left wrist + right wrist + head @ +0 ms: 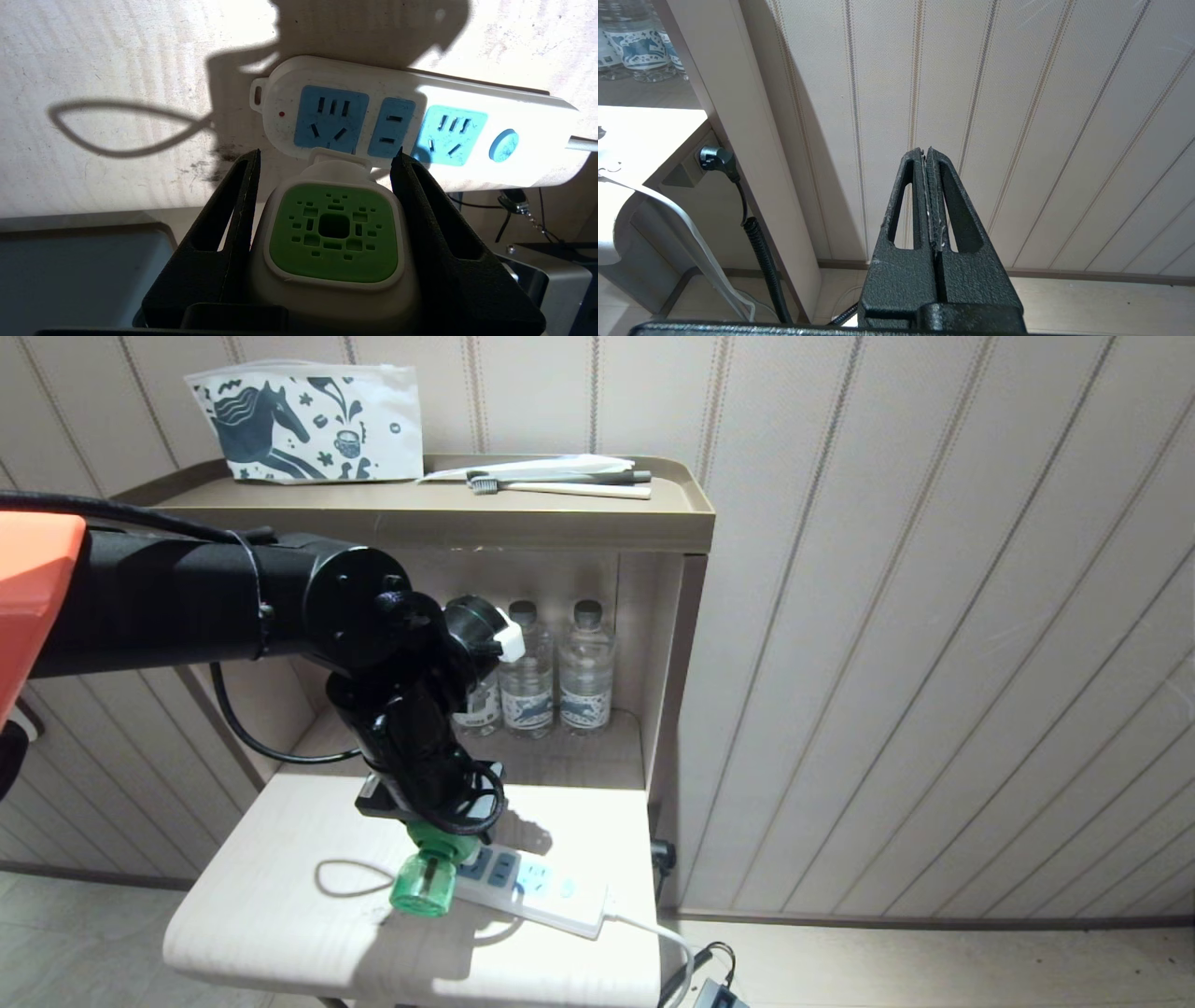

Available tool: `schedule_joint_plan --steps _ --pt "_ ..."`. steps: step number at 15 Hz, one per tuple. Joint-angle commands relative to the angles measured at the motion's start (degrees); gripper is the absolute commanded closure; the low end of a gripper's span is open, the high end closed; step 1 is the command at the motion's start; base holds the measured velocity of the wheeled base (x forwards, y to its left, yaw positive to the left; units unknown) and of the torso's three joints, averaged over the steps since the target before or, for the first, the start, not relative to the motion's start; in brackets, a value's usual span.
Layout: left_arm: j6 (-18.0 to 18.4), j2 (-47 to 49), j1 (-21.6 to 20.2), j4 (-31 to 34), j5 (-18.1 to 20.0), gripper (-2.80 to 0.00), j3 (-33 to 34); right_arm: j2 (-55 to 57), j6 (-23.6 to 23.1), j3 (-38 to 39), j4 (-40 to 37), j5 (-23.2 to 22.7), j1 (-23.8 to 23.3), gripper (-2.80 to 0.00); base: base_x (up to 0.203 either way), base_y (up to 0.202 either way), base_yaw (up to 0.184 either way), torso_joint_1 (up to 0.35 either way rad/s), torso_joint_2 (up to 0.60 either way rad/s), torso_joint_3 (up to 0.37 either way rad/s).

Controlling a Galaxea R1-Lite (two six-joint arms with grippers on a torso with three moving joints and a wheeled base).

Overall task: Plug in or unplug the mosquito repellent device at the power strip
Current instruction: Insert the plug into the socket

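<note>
Head view: left gripper (439,835) clamps mosquito repellent device (425,882) above the power strip (537,891) near the tabletop's (280,859) front edge; left wrist view: device head pinched between both fingers (233,219), off the sockets, so misaligned prongs could shove the strip; right wrist view: right gripper (928,156) closed, empty, parked.

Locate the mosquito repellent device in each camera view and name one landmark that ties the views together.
Head view: mosquito repellent device sits low and left of centre, held by the left pincer at the near end of the power strip.
Left wrist view: lower centre, green top face toward the camera, between the black fingers.
Right wrist view: not in it.
Shared landmark: the power strip, in the head and left wrist views.
</note>
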State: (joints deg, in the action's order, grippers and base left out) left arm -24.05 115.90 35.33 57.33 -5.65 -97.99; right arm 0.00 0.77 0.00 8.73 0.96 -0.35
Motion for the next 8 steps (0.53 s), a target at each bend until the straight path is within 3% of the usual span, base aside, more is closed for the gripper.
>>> schedule_joint_plan --steps 1,8 --pt "-0.21 0.87 0.00 0.31 -0.07 0.00 -0.07 0.00 0.02 0.00 0.06 0.00 0.00 0.00 0.000 0.000 0.000 0.000 0.00 0.000" --pt "-1.35 3.14 0.00 0.32 -0.33 0.00 -2.38 0.00 0.02 0.00 0.06 0.00 0.00 0.00 0.000 0.000 0.000 0.000 0.00 0.000"
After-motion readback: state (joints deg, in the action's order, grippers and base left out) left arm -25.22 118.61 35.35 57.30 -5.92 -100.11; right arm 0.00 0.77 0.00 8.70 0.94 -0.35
